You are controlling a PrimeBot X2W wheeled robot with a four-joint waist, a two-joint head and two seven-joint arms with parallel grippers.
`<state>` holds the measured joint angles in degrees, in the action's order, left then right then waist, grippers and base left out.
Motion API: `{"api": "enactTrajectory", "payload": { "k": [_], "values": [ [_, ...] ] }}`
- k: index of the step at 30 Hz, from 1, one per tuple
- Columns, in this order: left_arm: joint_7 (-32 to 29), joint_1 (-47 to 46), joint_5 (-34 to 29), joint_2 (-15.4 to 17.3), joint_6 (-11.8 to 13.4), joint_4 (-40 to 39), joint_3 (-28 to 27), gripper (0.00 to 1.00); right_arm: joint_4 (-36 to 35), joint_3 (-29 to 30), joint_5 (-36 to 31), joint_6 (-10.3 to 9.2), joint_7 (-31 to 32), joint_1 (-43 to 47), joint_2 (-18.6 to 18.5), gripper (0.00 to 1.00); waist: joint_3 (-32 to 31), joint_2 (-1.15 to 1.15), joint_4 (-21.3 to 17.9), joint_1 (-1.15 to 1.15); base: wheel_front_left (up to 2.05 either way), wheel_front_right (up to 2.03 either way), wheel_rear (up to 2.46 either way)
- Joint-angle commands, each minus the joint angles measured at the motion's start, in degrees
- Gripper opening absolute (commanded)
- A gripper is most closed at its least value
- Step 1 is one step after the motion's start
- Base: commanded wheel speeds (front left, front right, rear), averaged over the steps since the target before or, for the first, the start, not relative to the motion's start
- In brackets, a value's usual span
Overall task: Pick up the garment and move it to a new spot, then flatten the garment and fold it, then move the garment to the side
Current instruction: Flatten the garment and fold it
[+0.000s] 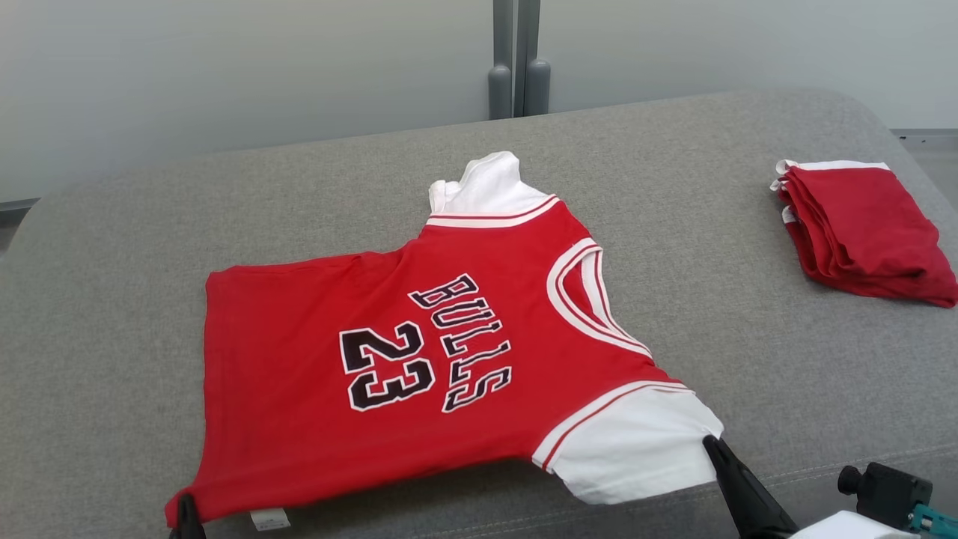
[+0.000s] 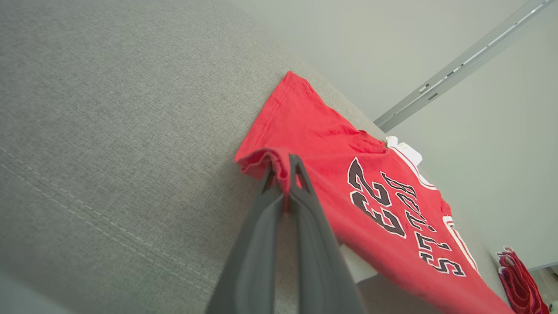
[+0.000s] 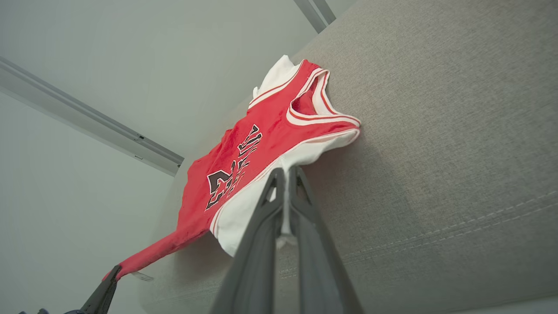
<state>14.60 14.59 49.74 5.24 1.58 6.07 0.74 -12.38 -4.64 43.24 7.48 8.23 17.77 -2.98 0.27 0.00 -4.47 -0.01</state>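
Left fingers [image 1: 186, 524] cut off; garment label [image 1: 269, 519] unreadable.

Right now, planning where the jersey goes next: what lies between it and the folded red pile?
That stretch is bare: the head view shows plain grey cushion between the jersey and the folded red pile.

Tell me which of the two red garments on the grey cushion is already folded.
The red-and-white fabric bundle at the far right, stacked in neat layers. The red BULLS 23 jersey lies spread open, print up.
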Motion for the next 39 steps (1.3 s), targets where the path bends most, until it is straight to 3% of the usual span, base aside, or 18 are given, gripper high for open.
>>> {"api": "enactTrajectory", "payload": {
  "k": [1,13,22,33,39],
  "values": [
    [-0.2,-1.1,0.1,0.0,0.0,0.5,-0.1,0.0,0.6,0.1,0.3,0.01,-0.4,-1.1,0.0,0.0,0.0,0.0,0.1,0.01,0.0,0.0,0.0],
    [-0.5,-6.4,3.1,-1.1,-0.5,5.0,0.7,0.0,6.9,-0.3,-1.1,0.01,-3.0,-5.3,0.1,0.0,0.6,0.0,2.2,0.01,0.0,0.0,0.0],
    [-1.8,-15.8,3.9,-1.5,-0.3,12.7,2.7,0.0,12.2,1.2,-3.0,0.01,-2.9,-13.5,0.1,0.0,3.0,0.0,3.7,0.01,0.0,0.0,0.0],
    [-2.3,-29.8,2.2,-1.7,0.4,25.5,5.1,0.0,24.1,1.8,-6.6,0.01,-2.5,-28.4,0.0,0.0,7.9,0.0,4.7,0.01,0.0,0.0,0.0],
    [-1.2,-36.7,1.9,-1.7,-0.3,32.6,4.8,0.0,34.0,1.8,-6.9,0.01,-4.6,-37.4,0.1,0.0,10.5,0.0,4.9,0.01,0.0,0.0,0.0]
  ]
}}
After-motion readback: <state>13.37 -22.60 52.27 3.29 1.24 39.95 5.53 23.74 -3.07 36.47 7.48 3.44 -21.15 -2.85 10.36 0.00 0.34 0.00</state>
